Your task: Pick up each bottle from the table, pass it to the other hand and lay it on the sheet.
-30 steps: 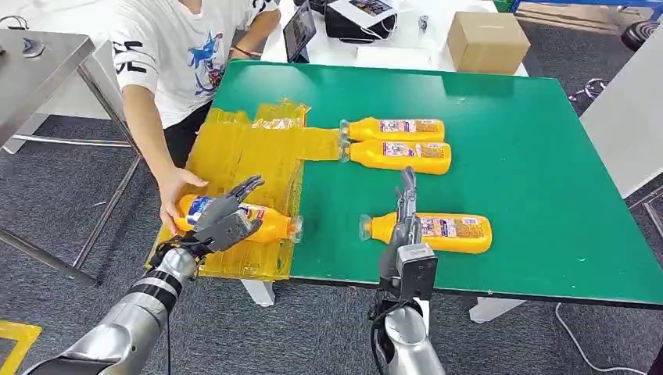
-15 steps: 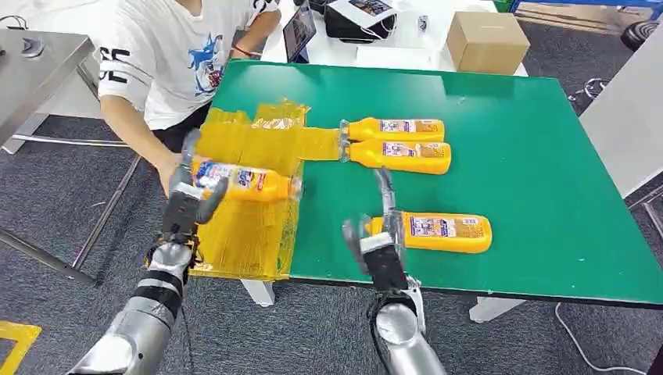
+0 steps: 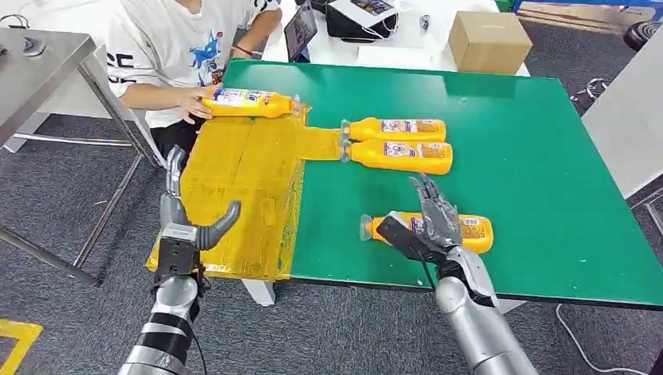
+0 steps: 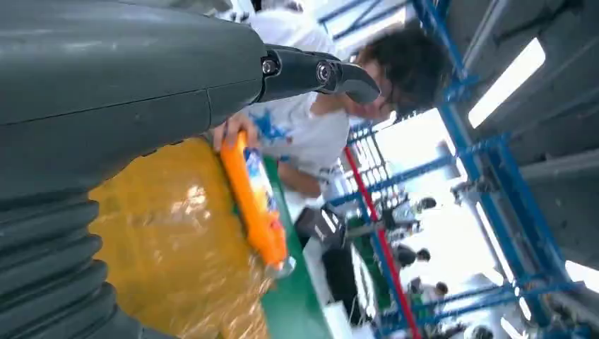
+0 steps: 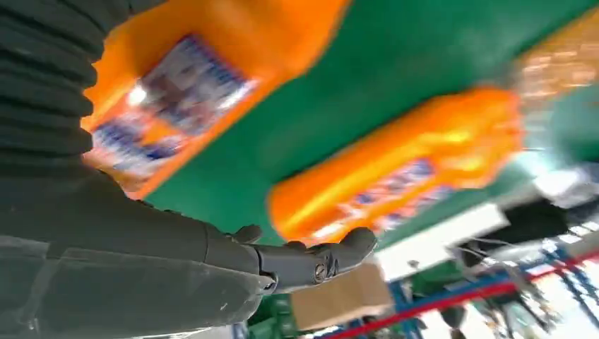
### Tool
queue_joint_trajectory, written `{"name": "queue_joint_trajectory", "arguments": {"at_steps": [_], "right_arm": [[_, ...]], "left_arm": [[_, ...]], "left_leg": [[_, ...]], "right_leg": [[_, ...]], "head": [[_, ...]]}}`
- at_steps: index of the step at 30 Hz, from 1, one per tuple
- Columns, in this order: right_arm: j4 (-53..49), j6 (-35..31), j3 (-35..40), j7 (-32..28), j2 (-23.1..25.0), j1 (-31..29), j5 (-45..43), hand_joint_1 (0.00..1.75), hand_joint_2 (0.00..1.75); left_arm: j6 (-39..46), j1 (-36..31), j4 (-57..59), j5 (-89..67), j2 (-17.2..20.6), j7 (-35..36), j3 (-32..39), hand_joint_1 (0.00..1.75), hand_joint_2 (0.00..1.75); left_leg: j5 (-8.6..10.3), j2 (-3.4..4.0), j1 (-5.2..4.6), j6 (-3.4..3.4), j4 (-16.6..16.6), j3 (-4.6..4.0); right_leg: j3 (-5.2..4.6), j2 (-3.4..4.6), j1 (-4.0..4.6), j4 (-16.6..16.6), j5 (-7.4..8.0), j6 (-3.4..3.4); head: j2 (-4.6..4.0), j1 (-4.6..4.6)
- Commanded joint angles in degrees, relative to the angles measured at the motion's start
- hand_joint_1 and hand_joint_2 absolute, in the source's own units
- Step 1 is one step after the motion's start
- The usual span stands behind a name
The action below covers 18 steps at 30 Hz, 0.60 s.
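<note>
**Inspector:** Start at the left. State of the left hand?

**Recorder:** The left hand [image 3: 181,223] is raised over the near left corner of the yellow sheet [image 3: 242,180], fingers pointing up, thumb spread to the side. It grasps nothing; it is released. The left wrist view confirms an empty hand [image 4: 176,78].

**Inspector:** The sheet itself?

**Recorder:** A crinkled yellow film, spread over the left end of the green bench [image 3: 532,156], its left part overhanging the edge. At its far edge lies one orange bottle [image 3: 252,102], on its side, cap toward the right. A person's hand [image 3: 190,101] grips its base. The same bottle appears in the left wrist view [image 4: 256,205].

**Inspector:** Moving right.

**Recorder:** Two orange bottles lie side by side on the bench, touching, caps toward the sheet: the farther one [image 3: 395,128] and the nearer one [image 3: 403,156]. Their caps rest at a narrow yellow strip running out from the sheet.

**Inspector:** And the near edge?

**Recorder:** A fourth bottle [image 3: 477,231] lies on the bench, cap toward the left, well apart from the pair. The right hand [image 3: 428,226] is over its middle, fingers spread above the label, thumb on the near side. I cannot tell whether the fingers touch it; the hand is not clenched. The right wrist view is blurred.

**Inspector:** Beyond the bench?

**Recorder:** A cardboard box [image 3: 486,41] stands on a white table behind it.
</note>
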Motion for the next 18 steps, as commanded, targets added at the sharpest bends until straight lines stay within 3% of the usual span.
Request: {"name": "queue_joint_trajectory", "arguments": {"at_steps": [1,4,10,18], "right_arm": [[3.57,1.17,-2.13,1.72,-5.01,0.63,0.82,0.0,1.75],[1.8,2.0,-2.76,1.43,-6.78,2.12,0.49,0.0,1.75],[2.27,11.87,-1.43,1.69,-10.31,0.77,-1.69,0.0,1.75],[2.95,15.32,-0.67,2.18,-12.97,-0.12,-2.36,0.0,1.75]], "left_arm": [[-0.65,-1.2,1.44,0.36,0.3,0.19,-3.72,0.0,1.75],[-0.91,-1.55,2.16,0.5,0.52,0.19,-3.56,0.0,1.75],[-1.25,-1.76,2.92,0.12,0.8,0.19,-4.06,0.0,1.75],[-1.44,-2.09,4.35,0.13,0.87,0.19,-4.11,0.0,1.75]], "left_leg": [[-0.11,-0.04,0.08,-0.13,-0.04,0.33],[-0.05,-0.19,0.09,-0.1,-0.05,0.25],[-0.14,0.02,0.08,-0.09,0.0,0.27],[-0.12,0.0,0.05,-0.12,-0.04,0.33]], "right_leg": [[0.33,0.04,0.07,-0.06,-0.11,-0.13],[0.26,-0.14,0.08,-0.07,-0.11,-0.11],[0.26,0.08,0.07,-0.02,-0.12,-0.09],[0.32,0.07,0.04,-0.05,-0.1,-0.13]], "head": [[0.0,0.0],[0.0,-0.02],[0.0,0.0],[0.0,0.0]]}}
